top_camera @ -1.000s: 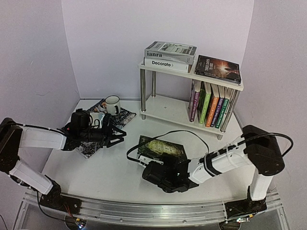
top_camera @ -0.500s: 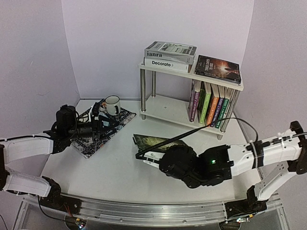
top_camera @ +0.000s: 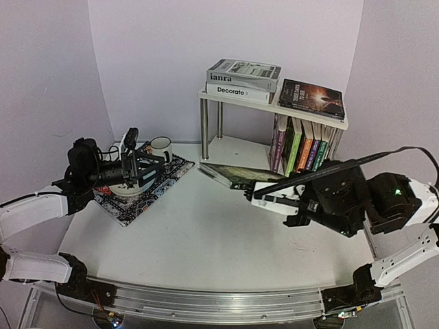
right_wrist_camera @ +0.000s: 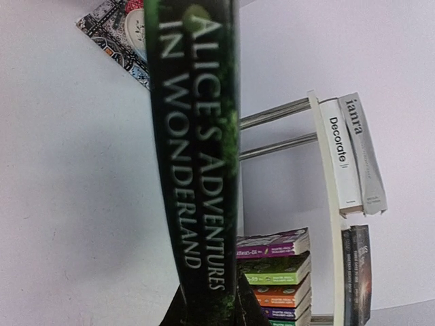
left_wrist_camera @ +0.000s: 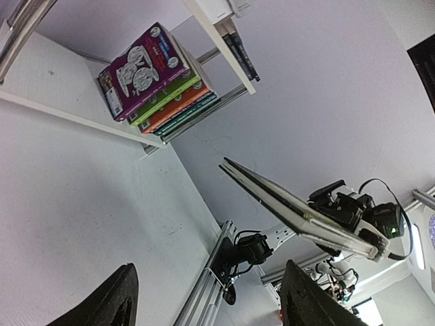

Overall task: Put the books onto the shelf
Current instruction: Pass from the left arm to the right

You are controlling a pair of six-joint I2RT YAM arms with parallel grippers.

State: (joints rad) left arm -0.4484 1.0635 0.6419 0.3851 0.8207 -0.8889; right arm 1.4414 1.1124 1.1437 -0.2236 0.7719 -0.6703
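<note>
Your Alice book [right_wrist_camera: 197, 170] has a black, mossy-green spine with pale lettering. The shelf [top_camera: 236, 152] is white boards on chrome legs. Its upright books [top_camera: 302, 152] run purple, green, orange, purple, green. On top you have a grey-white book [top_camera: 243, 70], a white book [top_camera: 236, 91] with black lettering, and two dark books [top_camera: 312, 98]. The placemat [top_camera: 154, 193] is patterned black and white. The mug [top_camera: 161, 147] and counter [top_camera: 192, 240] are white.

walls [top_camera: 151, 62]: pale lilac | table [top_camera: 192, 250]: white | front rail [top_camera: 206, 303]: aluminium
</note>
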